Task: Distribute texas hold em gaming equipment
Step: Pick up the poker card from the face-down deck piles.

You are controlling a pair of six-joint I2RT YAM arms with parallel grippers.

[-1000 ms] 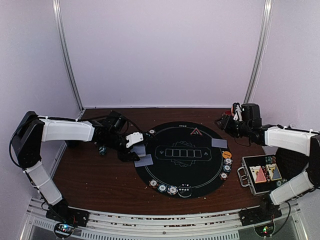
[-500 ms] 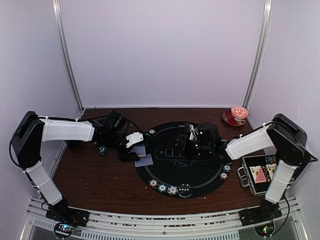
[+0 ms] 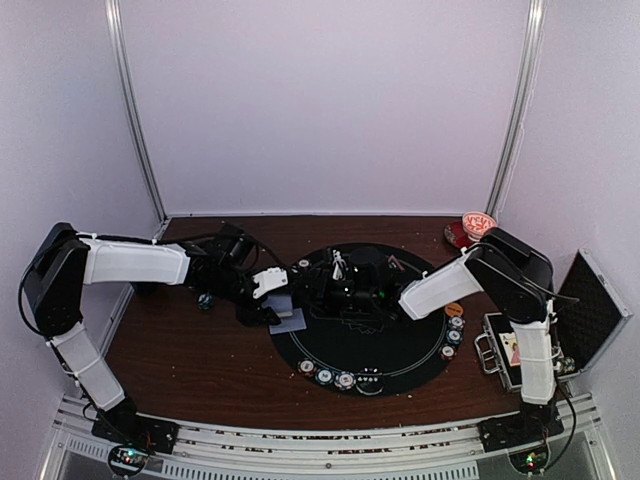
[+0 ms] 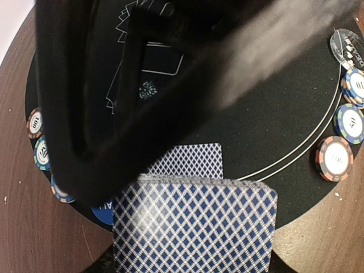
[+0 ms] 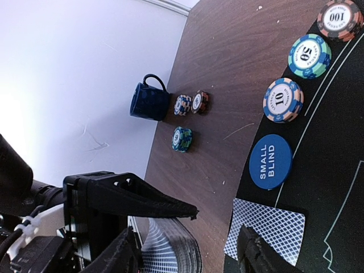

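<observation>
The left end effector (image 3: 272, 300) is clamped on the deck (image 4: 193, 227) at the left edge of the mat (image 3: 400, 345), with the deck's free end pointing toward the mat's middle. The right end effector (image 5: 186, 242) hovers just in front, fingers spread and empty. In its wrist view the deck's free end sits between them. The deck is therefore dead ahead of the right arm, and I judge the next move is to draw off a top card. Which way the deck's long axis runs I cannot tell. One card (image 5: 264, 230) lies face down on the mat just beside the deck. A blue disc (image 5: 270, 161) reads "SMALL BLIND". The chips (image 5: 282, 99) along the rim read "10", "50" and "100".
</observation>
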